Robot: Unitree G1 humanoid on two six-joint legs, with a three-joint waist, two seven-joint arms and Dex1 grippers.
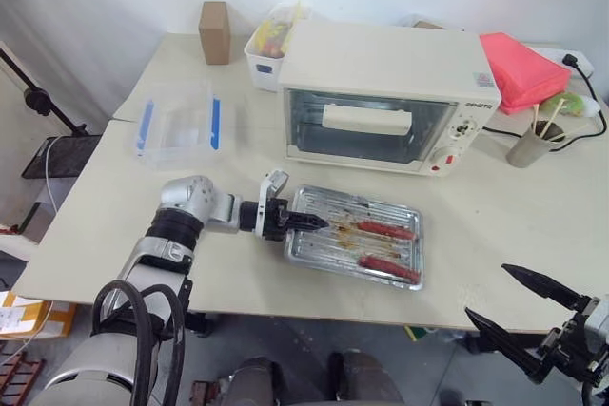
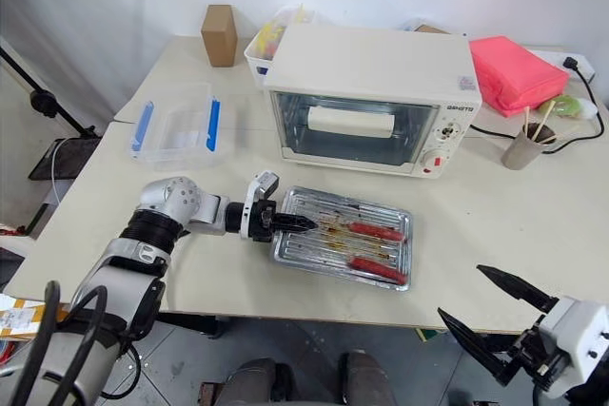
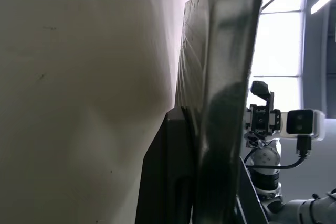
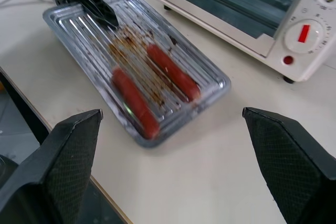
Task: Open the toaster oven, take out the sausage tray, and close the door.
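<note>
Shiny metal sausage tray [image 1: 354, 238] lies with its rim pinched in the left gripper's [image 1: 303, 223] jaws; right gripper's [image 1: 519, 306] jaws gape.

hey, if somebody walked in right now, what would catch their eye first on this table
Probably the shiny metal tray with two red-brown sausages, lying near the table's front edge, its left rim pinched by the left gripper. Just behind it stands the cream-white toaster oven, its glass door closed.

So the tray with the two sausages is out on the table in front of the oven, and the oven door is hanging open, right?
Not quite. The sausage tray does lie on the table in front of the toaster oven, but the door is shut, as the left eye view shows.
</note>
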